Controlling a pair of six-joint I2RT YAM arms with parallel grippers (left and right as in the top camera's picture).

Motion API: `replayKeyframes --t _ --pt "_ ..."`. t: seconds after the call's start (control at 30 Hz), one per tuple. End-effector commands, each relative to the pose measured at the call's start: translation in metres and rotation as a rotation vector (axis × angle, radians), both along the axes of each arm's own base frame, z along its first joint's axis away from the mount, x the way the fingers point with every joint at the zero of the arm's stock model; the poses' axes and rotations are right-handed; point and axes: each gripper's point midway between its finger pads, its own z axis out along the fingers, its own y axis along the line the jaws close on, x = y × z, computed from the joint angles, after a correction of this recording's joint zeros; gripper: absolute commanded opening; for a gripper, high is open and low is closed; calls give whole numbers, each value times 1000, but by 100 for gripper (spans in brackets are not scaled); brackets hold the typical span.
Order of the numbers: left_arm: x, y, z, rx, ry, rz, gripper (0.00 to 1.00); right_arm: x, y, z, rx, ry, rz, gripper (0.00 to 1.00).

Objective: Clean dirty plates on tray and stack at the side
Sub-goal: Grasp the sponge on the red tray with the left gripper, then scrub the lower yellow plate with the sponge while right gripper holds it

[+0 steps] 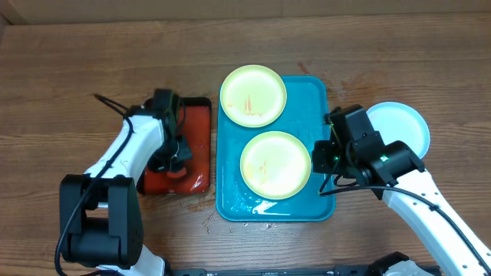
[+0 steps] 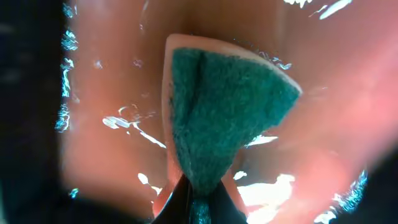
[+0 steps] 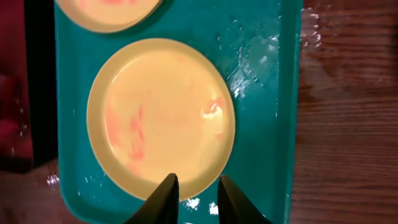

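Observation:
Two pale yellow-green plates lie on the turquoise tray [image 1: 318,100]: one [image 1: 253,95] at its far end, overhanging the rim, and one [image 1: 275,164] nearer, both with orange smears. A third, whitish plate [image 1: 400,125] lies on the table right of the tray. My left gripper [image 1: 175,162] is over the red-orange tray [image 1: 198,123] and is shut on a green sponge [image 2: 217,118]. My right gripper [image 1: 324,156] is open above the tray's right edge; in the right wrist view its fingers [image 3: 193,190] straddle the rim of the near plate [image 3: 161,115] from above.
The black-rimmed red-orange tray sits just left of the turquoise tray and looks wet. Water and foam spots [image 1: 265,205] lie on the turquoise tray's near end. Bare wood table [image 3: 348,124] lies right of the tray.

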Motion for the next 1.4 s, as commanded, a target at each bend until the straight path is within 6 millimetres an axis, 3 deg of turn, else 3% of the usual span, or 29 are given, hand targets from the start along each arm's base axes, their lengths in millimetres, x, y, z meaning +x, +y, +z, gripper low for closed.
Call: replayKeyframes --t 0.0,0.1,0.3,0.53,0.77,0.93,1.0,1.1,1.17,1.3,1.37 --pt "28 -1 53 -13 -147 -13 4 15 -14 8 -4 -41 -84 27" --pt "33 -1 86 -16 -226 -54 4 15 -18 5 -20 -42 -69 33" --pt "28 -1 115 -16 -307 -86 4 13 -11 -25 -44 0 16 51" --pt "24 -4 117 -33 -301 -98 4 18 -3 -74 -87 98 67 53" --pt "26 -12 117 -78 -310 -120 4 18 6 -102 -90 156 107 46" --pt "30 -29 119 -173 -328 -138 4 21 5 -121 -103 164 84 40" --pt "33 -45 122 -237 -348 -162 4 21 4 -130 -113 181 73 33" --pt "39 -72 125 -310 -377 -222 4 20 4 -141 -120 203 72 12" --pt "41 -95 125 -355 -388 -257 4 20 4 -144 -115 216 46 5" --pt "43 -147 113 -428 -370 -283 4 20 4 -144 -111 219 30 4" --pt "38 -181 94 -452 -318 -281 4 19 3 -144 -112 223 26 4"
